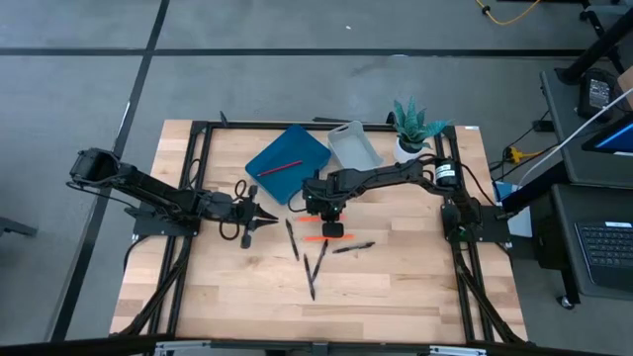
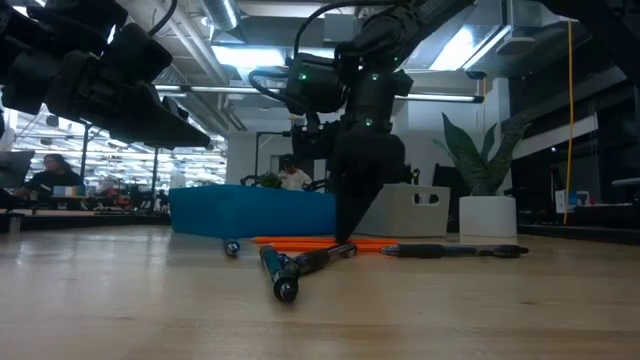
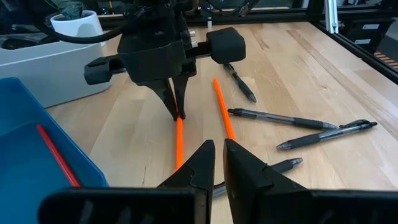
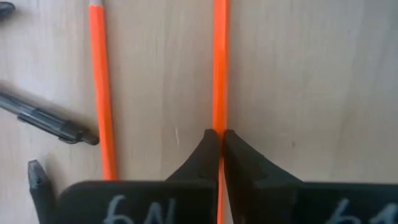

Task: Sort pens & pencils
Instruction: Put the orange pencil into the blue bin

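Pencil (image 4: 219, 74), orange, flat on the bench (image 1: 415, 287) near centre: right tool (image 4: 221, 140) pinched shut on it, long axis running straight out from the tips. Second orange pencil (image 4: 101, 87) lies parallel just beside. Blue tray (image 1: 287, 163) at 11 o'clock. Left tool (image 1: 259, 214), narrow and empty, waits at 9 o'clock.

My right hand (image 4: 217, 138) pinches one orange pencil (image 4: 219, 62); its twin (image 4: 101, 87) lies parallel alongside. Black pens (image 1: 315, 265) scatter toward six o'clock.
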`<state>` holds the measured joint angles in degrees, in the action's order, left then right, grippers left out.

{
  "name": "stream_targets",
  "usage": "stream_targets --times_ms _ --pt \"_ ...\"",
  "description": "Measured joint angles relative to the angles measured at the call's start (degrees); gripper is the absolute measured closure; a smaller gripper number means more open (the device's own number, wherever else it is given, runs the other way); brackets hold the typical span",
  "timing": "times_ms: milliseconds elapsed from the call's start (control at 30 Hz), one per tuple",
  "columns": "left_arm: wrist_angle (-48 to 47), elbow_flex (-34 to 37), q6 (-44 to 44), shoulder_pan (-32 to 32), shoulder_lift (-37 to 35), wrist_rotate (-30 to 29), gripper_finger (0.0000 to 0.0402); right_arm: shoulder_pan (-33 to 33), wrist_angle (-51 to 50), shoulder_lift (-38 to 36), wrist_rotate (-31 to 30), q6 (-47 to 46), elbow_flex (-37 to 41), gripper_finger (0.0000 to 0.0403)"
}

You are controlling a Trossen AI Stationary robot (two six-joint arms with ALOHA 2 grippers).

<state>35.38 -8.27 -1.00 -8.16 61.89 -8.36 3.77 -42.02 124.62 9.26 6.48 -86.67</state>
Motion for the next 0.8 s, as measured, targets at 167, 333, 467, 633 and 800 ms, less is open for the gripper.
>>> stream_targets --times_ms 167,333,467,633,800 --pt "0.0 0.0 0.0 0.0 0.0 0.0 0.0374 0.0 -0.2 0.0 0.5 0.0 0.0 0.0396" --pt "0.0 0.0 0.0 0.0 0.0 0.0 0.0374 -0.1 -0.2 0.0 0.7 0.0 0.0 0.0397" --pt "0.0 0.0 0.0 0.0 0.0 0.0 0.0374 -0.1 -0.2 0.0 0.6 0.0 0.0 0.0397" --pt "0.0 0.0 0.0 0.0 0.0 0.0 0.0374 -0.1 -0.1 0.0 0.6 0.0 0.0 0.0397" --pt "0.0 0.0 0.0 0.0 0.0 0.0 0.0374 0.0 0.2 0.0 4.4 -0.3 0.1 0.0391"
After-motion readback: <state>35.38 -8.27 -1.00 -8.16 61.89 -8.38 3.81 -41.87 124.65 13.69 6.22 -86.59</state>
